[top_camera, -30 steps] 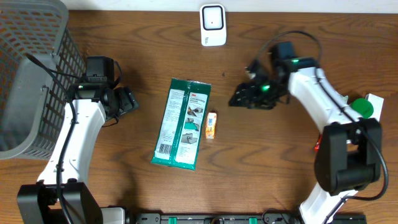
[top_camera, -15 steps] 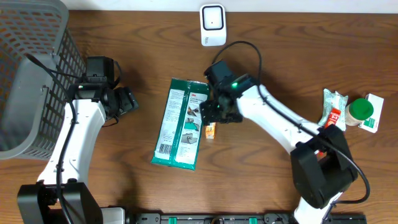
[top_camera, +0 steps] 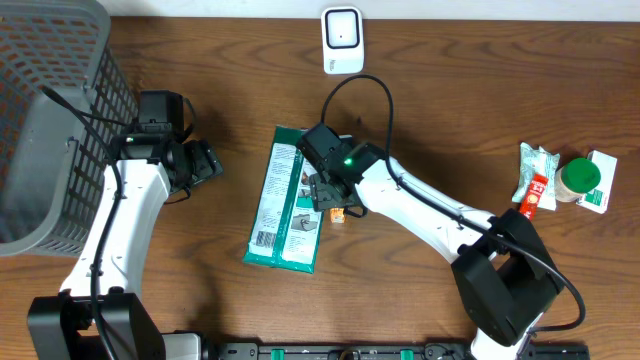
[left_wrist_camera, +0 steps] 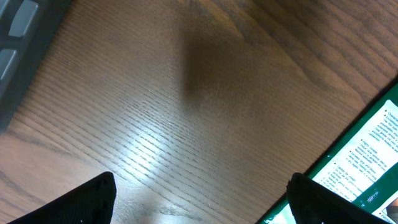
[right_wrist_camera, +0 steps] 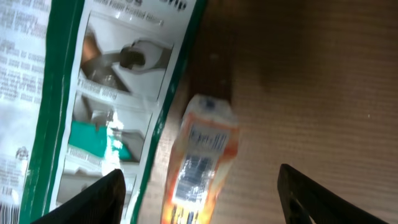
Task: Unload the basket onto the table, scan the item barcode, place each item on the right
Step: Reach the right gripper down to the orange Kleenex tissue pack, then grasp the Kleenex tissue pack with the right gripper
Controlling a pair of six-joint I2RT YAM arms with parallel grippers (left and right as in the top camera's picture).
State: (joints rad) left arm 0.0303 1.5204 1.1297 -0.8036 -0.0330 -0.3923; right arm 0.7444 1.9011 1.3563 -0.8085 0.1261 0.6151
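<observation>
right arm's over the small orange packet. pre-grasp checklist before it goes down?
1. Right gripper open: ok, jaws stand apart.
2. Centred over the small orange packet: ok, the packet lies between the fingers in the wrist view.
3. Packet clear of the green flat package: cannot tell, it lies right beside the package edge, and one finger hangs over the package.
4. Barcode face up: cannot tell, print is blurred.
5. Left gripper out of the way: ok, open, near the grey mesh basket.
6. Route to the white rounded device, probably the scanner: ok, only bare wooden table between.
</observation>
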